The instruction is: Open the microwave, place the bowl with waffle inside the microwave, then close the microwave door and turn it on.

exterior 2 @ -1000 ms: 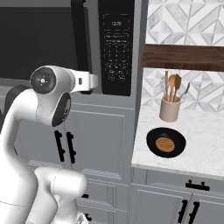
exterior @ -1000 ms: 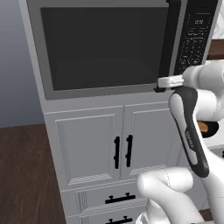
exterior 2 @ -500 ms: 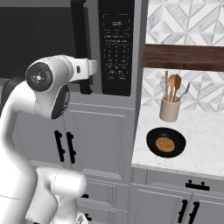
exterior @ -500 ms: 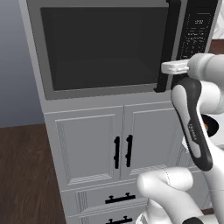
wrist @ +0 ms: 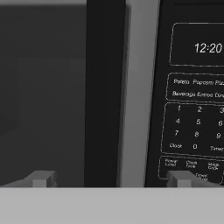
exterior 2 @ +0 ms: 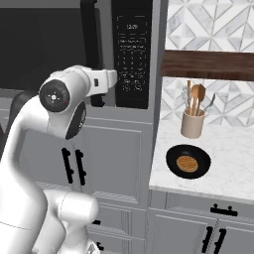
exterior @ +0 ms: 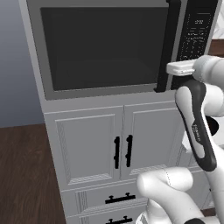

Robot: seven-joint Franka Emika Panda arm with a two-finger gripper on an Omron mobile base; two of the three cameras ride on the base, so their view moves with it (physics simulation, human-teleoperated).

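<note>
The end effector (wrist: 111, 178) is raised in front of the microwave (exterior: 48, 94), level with the lower part of the door (exterior: 103, 48). Its fingers (wrist: 41, 178) are spread wide, and nothing is held between them.

In the hand view the handle (wrist: 105, 92) runs vertically between the two fingertips, directly ahead of the end effector. One fingertip lies on the window side of the handle, the other in front of the button panel (wrist: 192, 94). The tips do not touch the handle. The panel display reads 12:20; number keys and preset labels sit below it.

In the left base view the white hand reaches toward the handle (exterior: 168, 46) near its lower end, at the seam between door and panel (exterior: 199, 28). The door is closed, flush with the microwave front.

The bowl (exterior 2: 188, 161) stands on the white surface (exterior 2: 233, 168), well to the right of the end effector and lower. The waffle (exterior 2: 187, 162) lies flat inside it. A utensil holder (exterior 2: 193, 123) stands just behind the bowl, against the tiled wall.

Below the end effector are grey cabinet doors (exterior: 118, 146) with short black handles, and drawers beneath them.
</note>
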